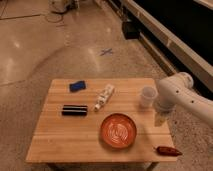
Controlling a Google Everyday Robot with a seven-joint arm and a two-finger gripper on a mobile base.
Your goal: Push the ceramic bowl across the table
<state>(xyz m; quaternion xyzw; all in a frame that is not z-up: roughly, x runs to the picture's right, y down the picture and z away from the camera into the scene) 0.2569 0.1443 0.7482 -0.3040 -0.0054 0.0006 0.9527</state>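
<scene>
The ceramic bowl [119, 131] is a wide orange-red dish with pale swirls inside, sitting on the light wooden table [60, 135] near its front right. My white arm comes in from the right. My gripper [159, 119] hangs below the arm's white joint, over the table's right edge, to the right of the bowl and apart from it, just in front of a small white cup [147, 96].
A blue object [77, 86] lies at the back left, a black bar-shaped object [74, 109] at the left middle, a white tube [104, 97] at the centre back. A red-brown object [168, 150] lies at the front right corner. Polished floor surrounds the table.
</scene>
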